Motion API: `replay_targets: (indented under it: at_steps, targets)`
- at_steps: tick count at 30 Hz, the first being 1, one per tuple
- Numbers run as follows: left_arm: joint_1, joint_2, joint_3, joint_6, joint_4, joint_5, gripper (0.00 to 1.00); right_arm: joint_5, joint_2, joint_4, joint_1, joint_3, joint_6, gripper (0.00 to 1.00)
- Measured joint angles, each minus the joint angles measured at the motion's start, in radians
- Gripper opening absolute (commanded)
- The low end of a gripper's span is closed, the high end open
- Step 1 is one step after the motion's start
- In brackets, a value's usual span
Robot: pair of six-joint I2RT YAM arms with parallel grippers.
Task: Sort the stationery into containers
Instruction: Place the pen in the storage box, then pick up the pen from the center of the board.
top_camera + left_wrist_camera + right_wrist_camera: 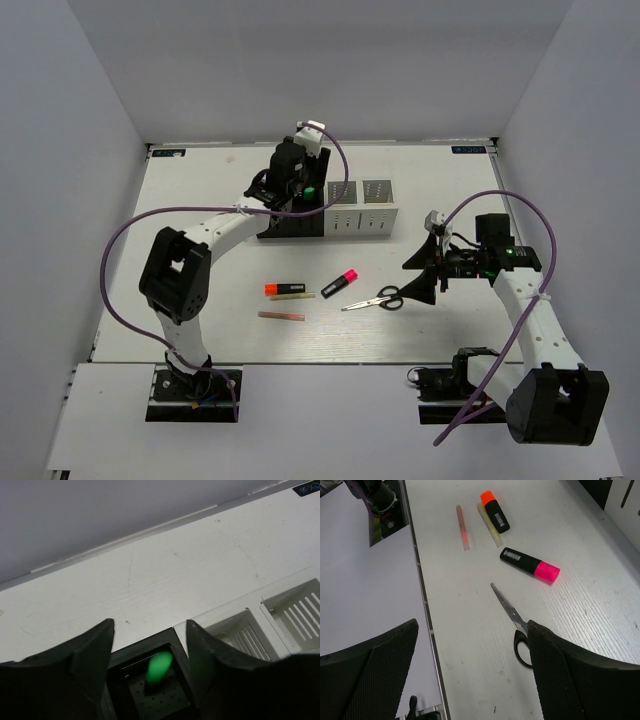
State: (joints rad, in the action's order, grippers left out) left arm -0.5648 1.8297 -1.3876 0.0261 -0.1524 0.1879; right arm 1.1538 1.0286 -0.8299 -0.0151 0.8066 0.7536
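The joined containers stand at the table's back middle, two black and two white. My left gripper hangs open over the black ones. In the left wrist view a blurred green-ended highlighter is falling into a black box, between and below the open fingers of the left gripper. An orange highlighter, yellow stick, pink stick, pink highlighter and black-handled scissors lie on the table. My right gripper is open and empty just right of the scissors.
White walls close in the table on three sides. The table's near edge runs close beside the right gripper. Purple cables loop off both arms. The two white boxes show slotted walls.
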Motion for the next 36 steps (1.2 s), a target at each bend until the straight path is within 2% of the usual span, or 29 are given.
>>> replay_targets:
  at_steps: [2,3,4,6,7,8,10,11,12,13,16,17,19,20,23,29,36]
  targets:
    - [0.000,-0.001,0.000,0.000,-0.003,0.005,0.79,-0.002,0.000,-0.001,0.000,0.000,0.001,0.90]
    - [0.000,-0.002,0.000,-0.001,-0.003,0.007,0.79,-0.002,0.000,-0.001,0.000,0.000,0.001,0.90]
    - [0.000,-0.003,0.000,-0.003,-0.002,0.008,0.75,-0.002,0.000,-0.001,0.000,0.000,0.002,0.90]
    - [0.000,-0.014,0.003,-0.010,0.007,0.007,0.56,-0.002,0.000,-0.004,0.000,0.000,0.002,0.90]
    - [0.000,-0.024,0.008,-0.013,0.014,0.006,0.28,-0.002,0.000,-0.006,0.000,0.001,0.001,0.90]
    - [-0.002,-0.042,0.021,-0.017,0.023,0.003,0.16,-0.002,0.000,-0.008,0.000,0.001,0.001,0.90]
    - [-0.009,-0.103,0.059,-0.014,0.063,-0.016,0.03,0.001,0.002,-0.013,0.000,0.001,0.001,0.88]
    - [-0.015,-0.142,0.083,-0.014,0.091,-0.034,0.03,0.002,0.004,-0.018,0.000,0.002,0.002,0.75]
    - [-0.024,-0.186,0.105,-0.013,0.132,-0.054,0.03,0.003,0.011,-0.026,0.000,0.004,0.006,0.18]
    - [-0.039,-0.241,0.130,-0.013,0.175,-0.091,0.08,0.006,0.021,-0.034,0.000,0.008,0.012,0.00]
    - [-0.101,-0.375,0.167,-0.016,0.303,-0.202,0.28,0.008,0.066,-0.060,0.000,0.033,-0.009,0.00]
    - [-0.129,-0.406,0.171,-0.028,0.344,-0.241,0.42,0.006,0.085,-0.065,0.000,0.045,-0.017,0.00]
    - [-0.180,-0.433,0.171,-0.056,0.420,-0.307,0.60,-0.006,0.117,-0.064,0.000,0.064,-0.059,0.68]
    - [-0.204,-0.432,0.174,-0.071,0.450,-0.333,0.64,-0.026,0.132,-0.057,0.000,0.070,-0.089,0.90]
    - [-0.265,-0.395,0.212,-0.117,0.517,-0.376,0.68,-0.121,0.157,-0.001,0.000,0.074,-0.182,0.91]
    - [-0.330,-0.261,0.269,-0.144,0.602,-0.375,0.69,-0.346,0.150,0.127,0.000,0.063,-0.336,0.91]
    - [-0.343,-0.154,0.255,-0.139,0.581,-0.327,0.66,-0.446,0.149,0.184,0.000,0.061,-0.408,0.91]
